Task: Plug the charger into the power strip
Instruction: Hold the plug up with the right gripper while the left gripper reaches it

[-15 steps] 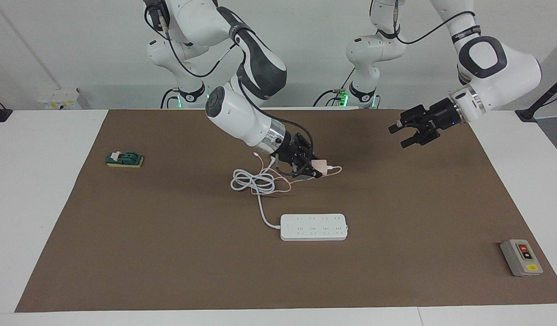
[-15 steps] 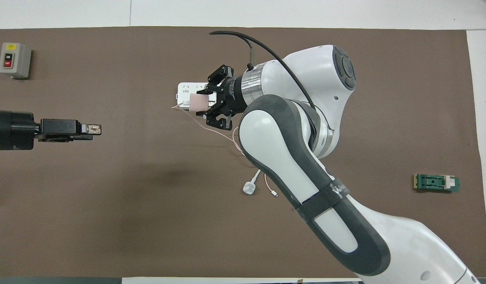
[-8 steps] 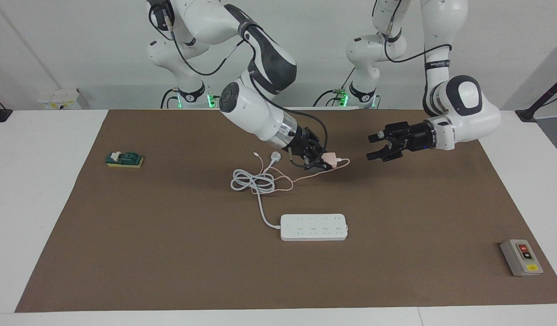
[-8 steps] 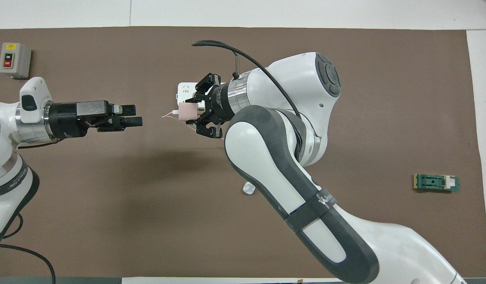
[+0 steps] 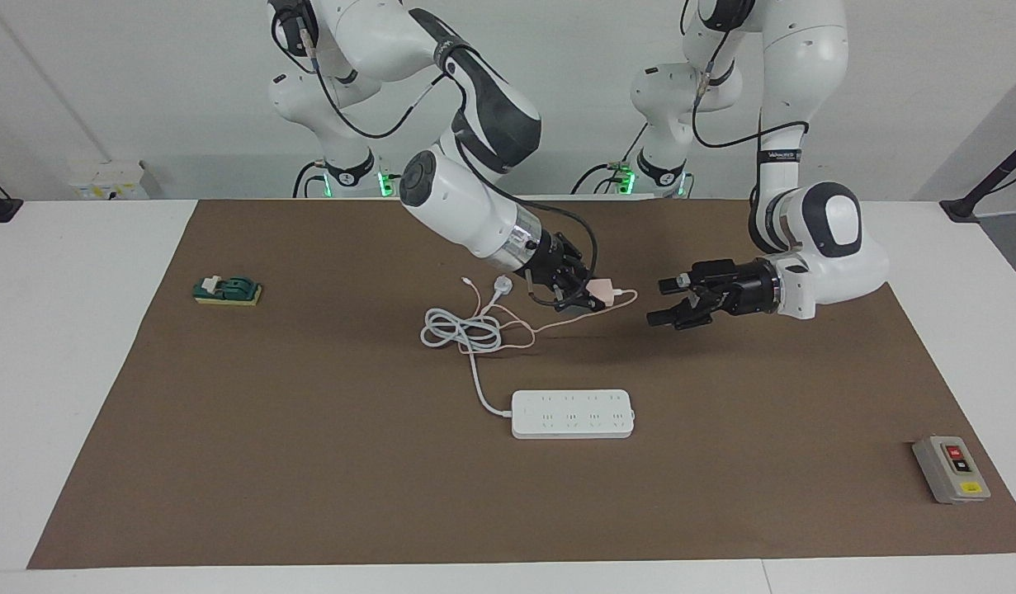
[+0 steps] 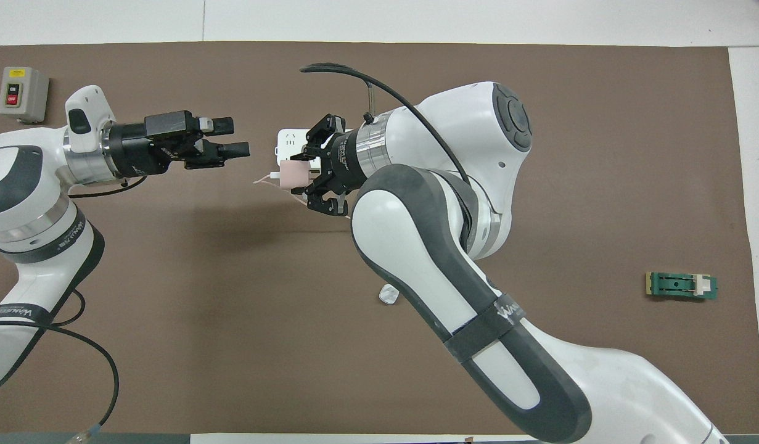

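The pale pink charger hangs above the brown mat with my right gripper shut on it. Its thin pink cable trails down to the mat. The white power strip lies flat on the mat; in the overhead view the right gripper covers most of the power strip. My left gripper is open, level with the charger, a short gap from it and pointing at it, holding nothing.
The strip's thick white cord lies coiled on the mat, and its round white plug lies nearer the robots. A grey button box sits toward the left arm's end, a green block toward the right arm's.
My left arm has swung in level, bringing its open gripper close to the charger. The right gripper first moved the charger a little toward the left gripper, then held still.
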Motion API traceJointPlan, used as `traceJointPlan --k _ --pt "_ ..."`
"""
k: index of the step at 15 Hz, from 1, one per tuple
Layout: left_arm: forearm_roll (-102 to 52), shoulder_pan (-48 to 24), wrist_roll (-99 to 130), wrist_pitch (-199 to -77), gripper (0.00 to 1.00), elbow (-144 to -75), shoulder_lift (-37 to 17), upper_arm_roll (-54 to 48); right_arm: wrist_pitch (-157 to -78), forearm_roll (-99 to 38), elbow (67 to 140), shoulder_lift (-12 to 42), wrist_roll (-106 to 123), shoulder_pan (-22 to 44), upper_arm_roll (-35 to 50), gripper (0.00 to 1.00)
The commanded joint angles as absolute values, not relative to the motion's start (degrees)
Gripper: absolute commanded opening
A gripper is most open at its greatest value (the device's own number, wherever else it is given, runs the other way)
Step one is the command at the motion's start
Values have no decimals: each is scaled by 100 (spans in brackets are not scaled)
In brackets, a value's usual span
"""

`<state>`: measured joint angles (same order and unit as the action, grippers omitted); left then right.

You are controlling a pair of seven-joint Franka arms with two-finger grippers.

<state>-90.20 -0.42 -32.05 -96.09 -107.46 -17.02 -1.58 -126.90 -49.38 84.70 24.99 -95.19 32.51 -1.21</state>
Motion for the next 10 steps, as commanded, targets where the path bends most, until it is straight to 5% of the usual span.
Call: traceJointPlan --k 1,10 --pt "-9237 -220 -3270 -9545 100 -10416 -2003 -97 -12665 -5080 8376 2558 -9343 3234 -132 0" --pt "-9211 -501 -3849 -9475 100 -10985 -1811 -97 -12656 -5089 8376 2558 -9343 3208 -132 0"
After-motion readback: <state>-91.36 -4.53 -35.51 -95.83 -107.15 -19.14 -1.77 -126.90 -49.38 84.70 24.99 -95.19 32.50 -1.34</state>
